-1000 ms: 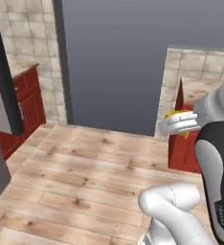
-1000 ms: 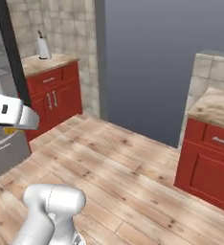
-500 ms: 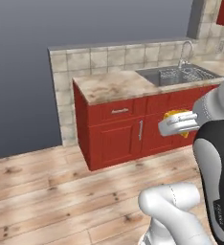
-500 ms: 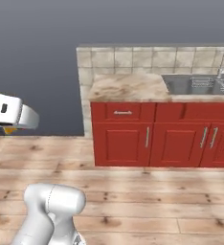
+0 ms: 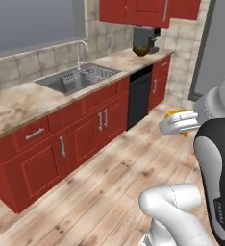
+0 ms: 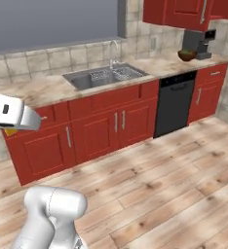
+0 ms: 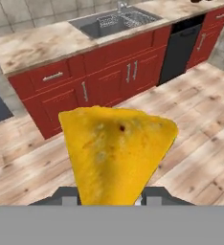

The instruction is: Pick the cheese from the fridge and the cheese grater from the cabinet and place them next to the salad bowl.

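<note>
Yellow-orange cheese [image 7: 115, 155] wedge sits clamped in the tool [image 5: 181, 123], held in mid-air above the wooden floor [image 5: 114, 192]. Beyond, the salad bowl [image 6: 186, 55] (dark brown) rests on the far counter [image 6: 47, 90], well apart.

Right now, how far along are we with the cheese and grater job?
Done: the cheese is out of the fridge. In hand: the gripper holds it, out over the wooden floor. Left: set it beside the salad bowl on the counter by the coffee machine, then fetch the grater.
</note>
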